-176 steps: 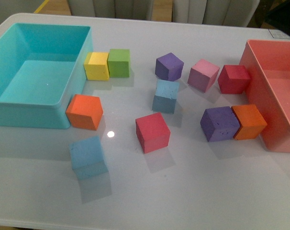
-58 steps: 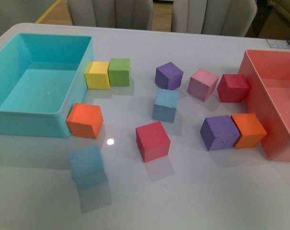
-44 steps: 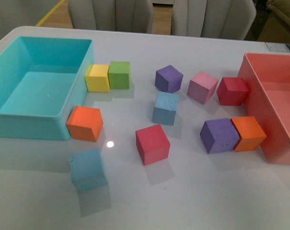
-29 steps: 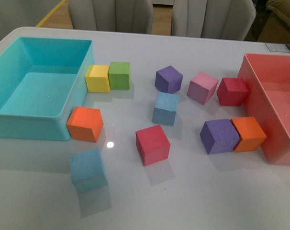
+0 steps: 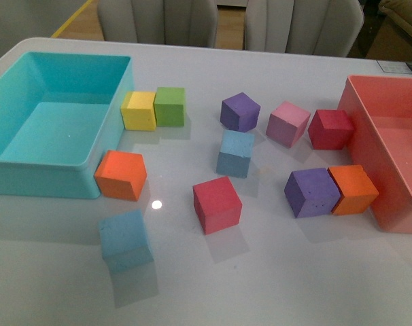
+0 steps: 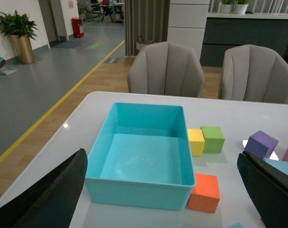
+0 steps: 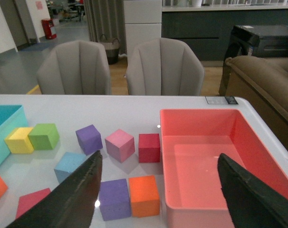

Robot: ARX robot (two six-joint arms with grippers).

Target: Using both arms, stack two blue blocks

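Two light-blue blocks lie apart on the white table. One blue block (image 5: pixel 235 153) is mid-table; it also shows in the right wrist view (image 7: pixel 68 164) and partly in the left wrist view (image 6: pixel 279 166). The other blue block (image 5: pixel 124 239) lies near the front left. Neither arm shows in the front view. My left gripper (image 6: pixel 162 156) is open and empty, above the table near the turquoise bin. My right gripper (image 7: pixel 159 156) is open and empty, above the right side near the pink bin.
A turquoise bin (image 5: pixel 49 178) stands at the left and a pink bin (image 5: pixel 369 142) at the right. Orange (image 5: pixel 121 175), yellow (image 5: pixel 139 111), green (image 5: pixel 169 106), red (image 5: pixel 217 204), purple (image 5: pixel 239 111) and pink (image 5: pixel 287 124) cubes lie scattered. Chairs stand behind the table.
The front view's framing shifted slightly early on, so everything sits a little lower in the picture. No block has moved on the table.
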